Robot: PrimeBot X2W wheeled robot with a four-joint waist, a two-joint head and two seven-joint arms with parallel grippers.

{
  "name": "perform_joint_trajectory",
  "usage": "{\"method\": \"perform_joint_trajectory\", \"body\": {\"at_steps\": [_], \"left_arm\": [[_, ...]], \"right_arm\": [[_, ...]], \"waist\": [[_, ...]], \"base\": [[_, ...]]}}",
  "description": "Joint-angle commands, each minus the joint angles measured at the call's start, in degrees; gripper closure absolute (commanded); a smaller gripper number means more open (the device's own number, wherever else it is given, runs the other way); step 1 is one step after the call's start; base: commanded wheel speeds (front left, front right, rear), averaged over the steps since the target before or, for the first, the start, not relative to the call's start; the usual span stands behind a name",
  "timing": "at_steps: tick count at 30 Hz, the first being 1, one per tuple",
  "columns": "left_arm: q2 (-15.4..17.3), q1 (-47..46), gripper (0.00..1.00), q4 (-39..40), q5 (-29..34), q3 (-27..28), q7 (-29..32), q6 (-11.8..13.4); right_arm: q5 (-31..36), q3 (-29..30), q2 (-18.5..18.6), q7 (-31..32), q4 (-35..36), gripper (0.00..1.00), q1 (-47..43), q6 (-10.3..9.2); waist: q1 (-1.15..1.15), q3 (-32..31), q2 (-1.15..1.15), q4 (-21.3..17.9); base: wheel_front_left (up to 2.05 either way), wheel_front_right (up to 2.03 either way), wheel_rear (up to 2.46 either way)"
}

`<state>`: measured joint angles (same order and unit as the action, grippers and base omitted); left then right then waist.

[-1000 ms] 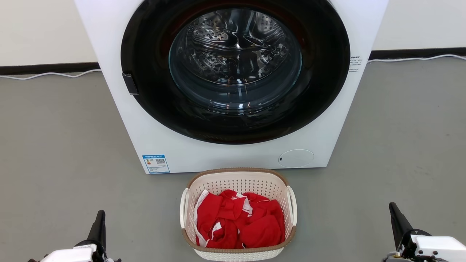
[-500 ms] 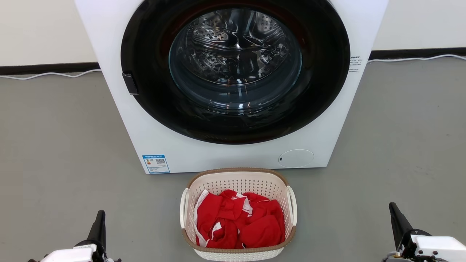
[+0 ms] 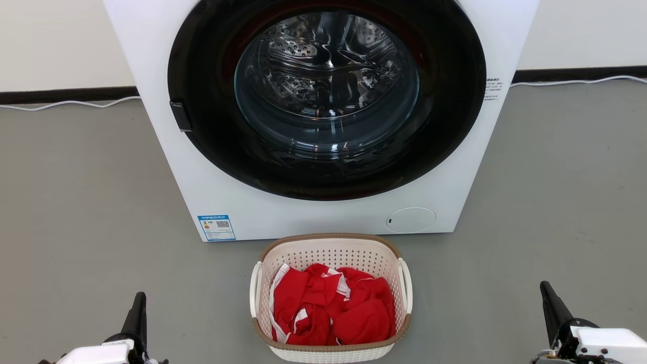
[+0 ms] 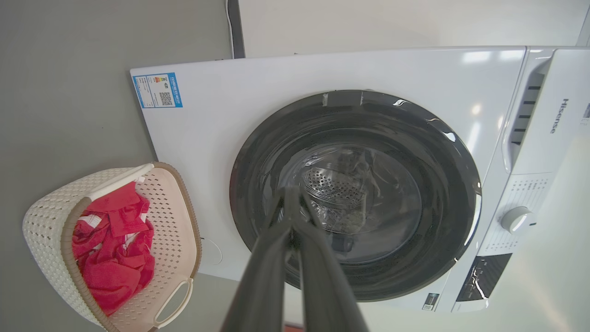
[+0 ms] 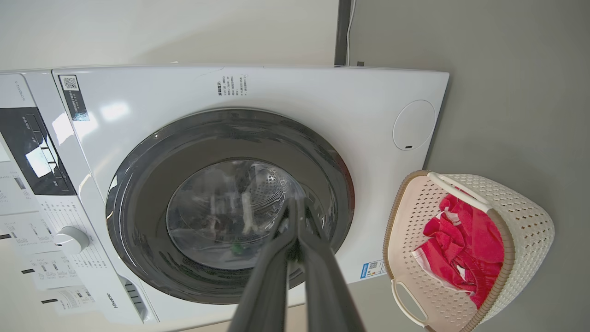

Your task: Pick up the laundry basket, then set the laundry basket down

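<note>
The laundry basket [image 3: 331, 250], cream-white and perforated with a brown rim and white loop handles, stands on the grey floor just in front of the washer, with red clothes [image 3: 331, 308] inside. It also shows in the left wrist view [image 4: 50, 212] and the right wrist view [image 5: 525, 216]. My left gripper [image 3: 139, 298] is shut at the lower left, well left of the basket and apart from it. My right gripper [image 3: 545, 288] is shut at the lower right, well right of the basket. In both wrist views the fingertips [image 4: 290, 196] [image 5: 295, 205] meet, holding nothing.
A white front-loading washer [image 3: 212, 192] with its round dark glass door [image 3: 326, 96] closed stands right behind the basket. A white cable [image 3: 65, 103] runs along the dark skirting at the wall. Bare grey floor [image 3: 86, 212] lies to both sides of the basket.
</note>
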<state>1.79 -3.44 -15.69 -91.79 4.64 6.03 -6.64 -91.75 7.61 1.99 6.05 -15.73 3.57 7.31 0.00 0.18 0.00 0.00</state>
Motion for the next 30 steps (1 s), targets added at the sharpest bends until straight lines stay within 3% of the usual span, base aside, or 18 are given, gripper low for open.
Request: {"method": "perform_joint_trajectory", "body": {"at_steps": [1, 30], "left_arm": [[1.1, -2.7, 1.0, 1.6, -0.4, 1.9, 0.5, -0.8], [1.1, -2.7, 1.0, 1.6, -0.4, 1.9, 0.5, -0.8]], "right_arm": [[-0.4, -1.1, 0.9, 0.4, 1.7, 1.0, 2.6, 0.18], [-0.4, -1.1, 0.9, 0.4, 1.7, 1.0, 2.6, 0.18]], "waist": [[0.0, 0.0, 0.0, 0.0], [0.0, 0.0, 0.0, 0.0]], "base": [[0.0, 0.0, 0.0], [0.0, 0.0, 0.0]]}}
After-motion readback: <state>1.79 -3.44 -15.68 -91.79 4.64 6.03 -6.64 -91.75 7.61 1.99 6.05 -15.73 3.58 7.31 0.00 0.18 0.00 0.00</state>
